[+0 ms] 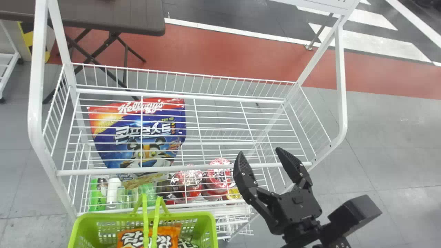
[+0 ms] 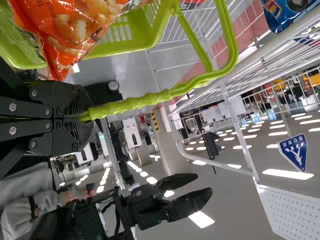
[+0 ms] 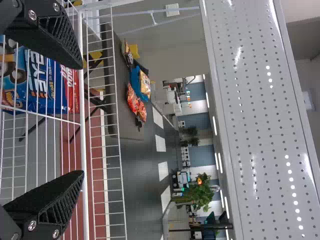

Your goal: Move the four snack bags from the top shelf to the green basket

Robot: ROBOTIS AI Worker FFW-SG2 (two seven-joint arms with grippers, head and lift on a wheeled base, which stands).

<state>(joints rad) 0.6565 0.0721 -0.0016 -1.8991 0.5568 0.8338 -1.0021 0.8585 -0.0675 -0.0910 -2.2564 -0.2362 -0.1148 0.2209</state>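
Observation:
In the head view my right gripper (image 1: 259, 152) stands open over the right front of the white wire top shelf (image 1: 193, 168), nothing between its fingers; the right wrist view shows this gripper (image 3: 82, 119) spread too. A large blue-and-red cereal bag (image 1: 148, 127) lies behind the shelf's wires, seemingly below it. The green basket (image 1: 78, 229) stands at the bottom, in front of the rack, with an orange snack bag (image 1: 172, 232) and a dark-green-and-white one (image 1: 187, 243) inside. In the left wrist view my left gripper (image 2: 86, 119) is shut on the basket's handle (image 2: 150, 99).
Bottles (image 1: 113, 193) and red-lidded cups (image 1: 217, 179) stand on a lower level. White rack posts (image 1: 36, 86) flank the shelf. Behind it is a dark folding table (image 1: 137, 17); the right wrist view shows several colourful bags (image 3: 134, 100) on it.

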